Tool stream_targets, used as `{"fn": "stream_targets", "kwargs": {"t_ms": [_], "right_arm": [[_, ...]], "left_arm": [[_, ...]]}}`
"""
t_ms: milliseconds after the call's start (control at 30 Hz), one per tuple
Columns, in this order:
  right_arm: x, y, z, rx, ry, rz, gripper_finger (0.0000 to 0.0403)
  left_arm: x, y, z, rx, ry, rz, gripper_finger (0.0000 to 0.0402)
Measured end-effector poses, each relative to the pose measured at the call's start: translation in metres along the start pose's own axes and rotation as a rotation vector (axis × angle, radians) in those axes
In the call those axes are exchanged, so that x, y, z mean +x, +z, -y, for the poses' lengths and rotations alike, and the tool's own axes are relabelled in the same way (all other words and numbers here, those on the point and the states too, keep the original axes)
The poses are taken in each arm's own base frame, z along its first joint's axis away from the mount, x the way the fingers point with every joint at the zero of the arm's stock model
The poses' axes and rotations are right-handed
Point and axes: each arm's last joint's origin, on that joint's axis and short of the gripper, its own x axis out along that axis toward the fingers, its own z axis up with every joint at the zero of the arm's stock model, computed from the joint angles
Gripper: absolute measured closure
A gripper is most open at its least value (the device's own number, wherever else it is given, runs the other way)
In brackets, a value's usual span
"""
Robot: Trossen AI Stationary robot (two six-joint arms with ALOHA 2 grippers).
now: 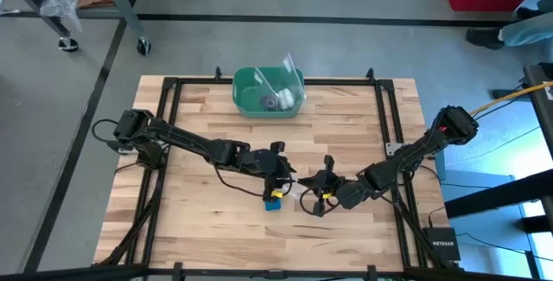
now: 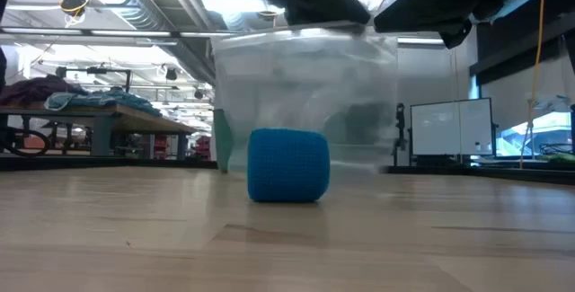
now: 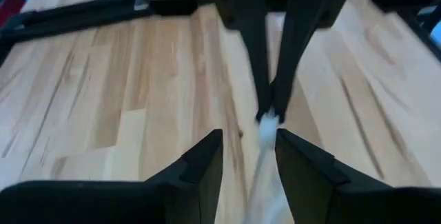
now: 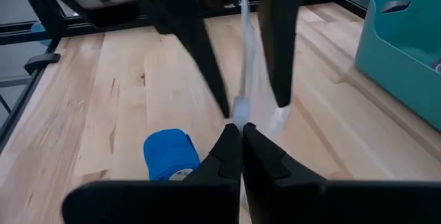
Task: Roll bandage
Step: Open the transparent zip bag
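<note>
Low view: rolled bandage [image 2: 287, 165] stands alone on the table [image 2: 135, 238], just in front of a clear plastic bag [image 2: 305, 94].
Right gripper [image 4: 241, 129] pinches the bag's edge, jaws fully closed, beside and above the bandage; left gripper [image 3: 249, 154], jaws parted, straddles the bag without gripping. Risk, as I judge it: the dangling bag could brush the bandage and knock it rolling.

overhead looking down, low level across table [image 2: 108, 238], both views sharing blue bandage [image 1: 275, 202]
</note>
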Motion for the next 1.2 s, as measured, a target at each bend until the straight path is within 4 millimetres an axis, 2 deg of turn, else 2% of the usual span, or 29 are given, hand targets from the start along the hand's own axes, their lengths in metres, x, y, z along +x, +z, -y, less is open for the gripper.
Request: {"fn": "stream_targets", "kwargs": {"t_ms": [700, 900, 1200], "right_arm": [[0.0000, 0.0003, -0.0002, -0.012, 0.005, 0.001, 0.0394], [0.0000, 0.0002, -0.0002, -0.013, 0.005, 0.001, 0.0394], [0.0000, 0.0002, -0.0002, -0.013, 0.004, 0.001, 0.0394]], "left_arm": [[0.0011, 0.0031, -0.0005, 0.034, -0.027, 0.040, 0.0323], [0.0011, -0.0011, -0.0002, 0.040, -0.031, -0.003, 0.0338], [0.0011, 0.0008, -0.0003, 0.036, -0.030, 0.016, 0.0344]]}}
